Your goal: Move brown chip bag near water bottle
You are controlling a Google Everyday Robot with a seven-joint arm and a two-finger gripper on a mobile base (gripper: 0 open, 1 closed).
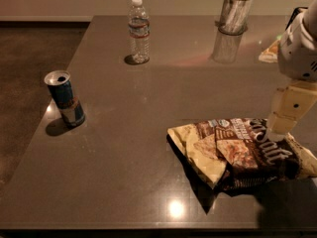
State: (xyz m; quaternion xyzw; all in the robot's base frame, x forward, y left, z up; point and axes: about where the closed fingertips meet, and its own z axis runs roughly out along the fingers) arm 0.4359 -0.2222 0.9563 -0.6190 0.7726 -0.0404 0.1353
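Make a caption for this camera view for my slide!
Robot's tool at the brown chip bag; water bottle standing far across the table.
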